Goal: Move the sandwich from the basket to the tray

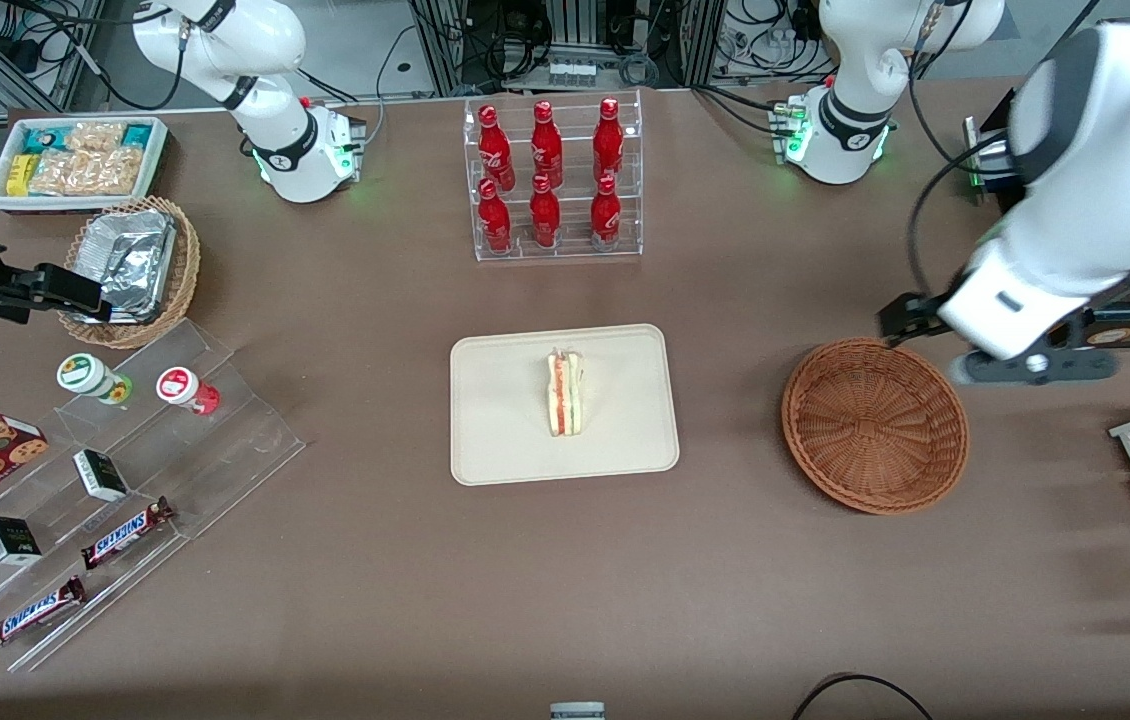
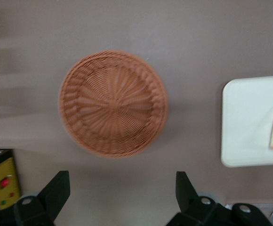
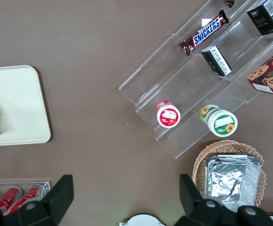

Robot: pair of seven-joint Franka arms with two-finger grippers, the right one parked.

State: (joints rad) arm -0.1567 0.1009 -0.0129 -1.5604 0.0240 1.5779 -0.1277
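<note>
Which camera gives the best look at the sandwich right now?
The front view: the whole sandwich stands on the tray, filling stripes visible. Both wrist views catch only a cropped pale edge. The open hand hangs above the table beside the empty basket.

**Left arm status**

Left arm's raised up high w/ wrist bent over, pointing down at the table. Gripper hangs well above the table, jaws spread wide apart, nothing between the fingers, not touching anything.
</note>
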